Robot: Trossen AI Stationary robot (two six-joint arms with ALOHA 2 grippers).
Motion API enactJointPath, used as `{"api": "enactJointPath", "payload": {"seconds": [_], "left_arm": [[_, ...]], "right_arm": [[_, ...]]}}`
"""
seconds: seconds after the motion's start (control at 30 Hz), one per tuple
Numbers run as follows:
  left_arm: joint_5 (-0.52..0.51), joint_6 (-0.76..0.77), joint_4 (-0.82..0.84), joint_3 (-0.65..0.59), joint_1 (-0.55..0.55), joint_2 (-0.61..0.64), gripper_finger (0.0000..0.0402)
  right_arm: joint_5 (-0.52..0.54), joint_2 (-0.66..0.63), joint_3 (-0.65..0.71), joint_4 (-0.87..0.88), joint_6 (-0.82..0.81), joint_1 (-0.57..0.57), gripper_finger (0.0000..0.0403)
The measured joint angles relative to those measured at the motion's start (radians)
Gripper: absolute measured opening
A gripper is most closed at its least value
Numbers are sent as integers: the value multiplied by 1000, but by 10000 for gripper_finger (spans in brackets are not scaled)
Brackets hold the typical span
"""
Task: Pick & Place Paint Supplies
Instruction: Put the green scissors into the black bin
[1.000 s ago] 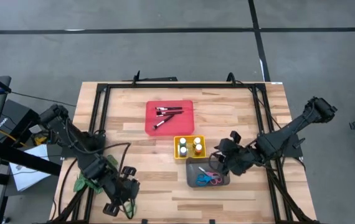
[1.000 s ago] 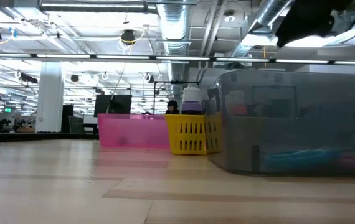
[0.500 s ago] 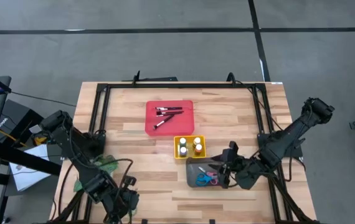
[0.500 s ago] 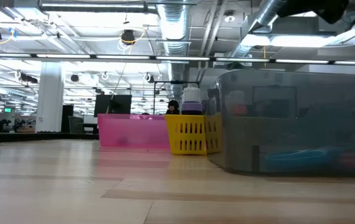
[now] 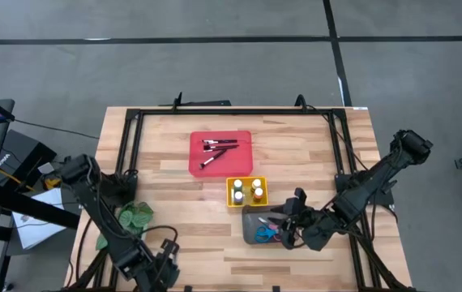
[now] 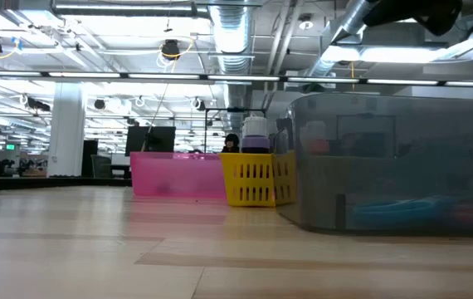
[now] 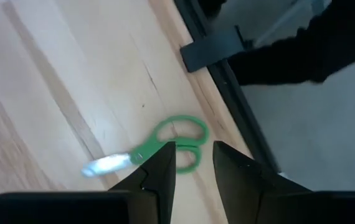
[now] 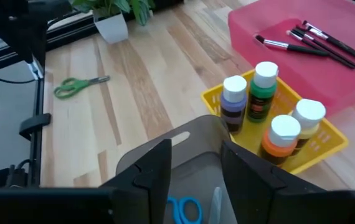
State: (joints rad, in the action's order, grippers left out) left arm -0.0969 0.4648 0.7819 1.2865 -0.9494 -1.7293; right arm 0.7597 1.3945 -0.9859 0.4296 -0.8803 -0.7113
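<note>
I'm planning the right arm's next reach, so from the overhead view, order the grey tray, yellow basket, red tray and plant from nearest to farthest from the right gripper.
From the right gripper:
1. Grey tray, right under the fingers, toward the table's front.
2. Yellow basket, just behind the grey tray, holding paint bottles.
3. Red tray, farther back, holding brushes.
4. Plant, across the table on the left side.

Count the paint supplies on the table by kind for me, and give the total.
Paintbrushes: 4, overlapping in the red tray, so the count is approximate
Paint bottles: 4, in the yellow tray
Scissors: 3, green pair on the bare table, blue pair and pink pair in the grey tray
Total: 11
</note>
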Motion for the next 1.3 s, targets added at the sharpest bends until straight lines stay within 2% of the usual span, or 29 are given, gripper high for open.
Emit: {"api": "enactJointPath", "payload": {"seconds": [0.3, 0.43, 1.0, 1.3], "left_arm": [[-94, -380, -52, 0, 2, -16, 102], [-130, -488, -99, 0, 10, -16, 102], [-54, -711, -155, 7, 66, -73, 102], [-57, -722, -151, 10, 76, -97, 102]], "right_arm": [[-3, 0, 0, -45, 29, 0, 134], [-3, 0, 0, -73, 60, 0, 134], [-42, 0, 0, -74, 69, -2, 134], [-49, 0, 0, -72, 76, -2, 134]]}}
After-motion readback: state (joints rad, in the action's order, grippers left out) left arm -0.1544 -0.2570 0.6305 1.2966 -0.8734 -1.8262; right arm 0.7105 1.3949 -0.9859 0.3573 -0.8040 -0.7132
